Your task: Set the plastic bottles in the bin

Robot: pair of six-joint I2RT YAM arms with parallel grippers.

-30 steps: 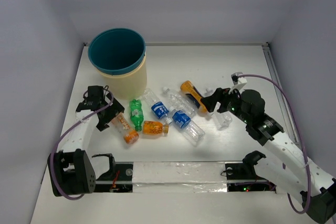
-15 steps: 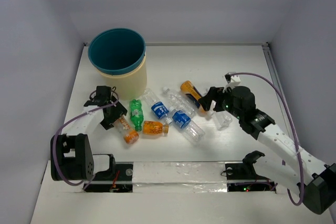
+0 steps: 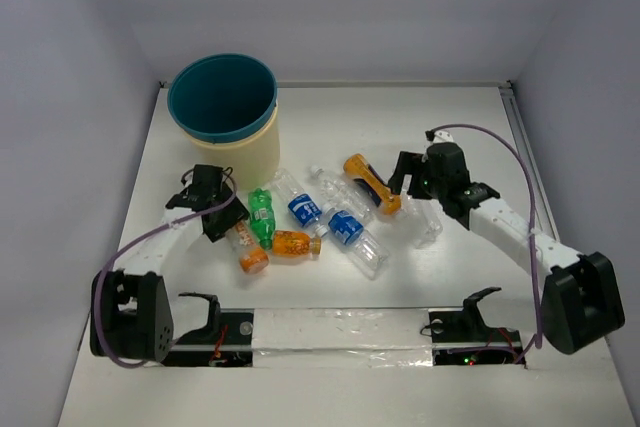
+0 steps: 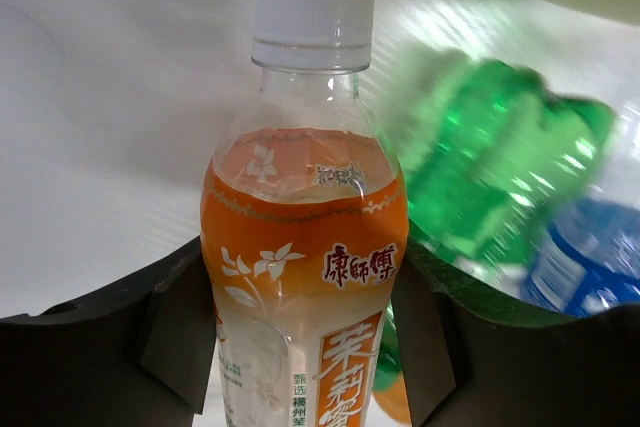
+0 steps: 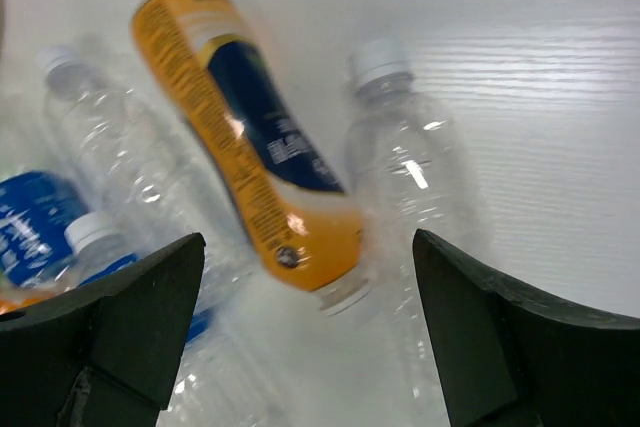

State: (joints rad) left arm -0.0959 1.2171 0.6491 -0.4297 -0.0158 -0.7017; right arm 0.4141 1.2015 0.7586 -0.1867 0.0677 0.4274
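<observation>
Gripping an orange-labelled bottle (image 4: 300, 227) in your left gripper (image 4: 300, 347), you should next lift it over the bin (image 3: 245, 157) just beyond, while your right gripper (image 5: 308, 247) hangs spread and empty above another orange bottle (image 5: 240, 137).

light: bright, even | shadows: soft | left wrist: orange bottle (image 4: 305, 247) sharp, green bottle (image 4: 490, 167) blurred | right wrist: motion-smeared

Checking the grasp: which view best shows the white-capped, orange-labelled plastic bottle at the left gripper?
Left wrist: the orange-labelled bottle fills the frame between both fingers. Top external shows it small, part-hidden by the left gripper. Right wrist misses it.
</observation>
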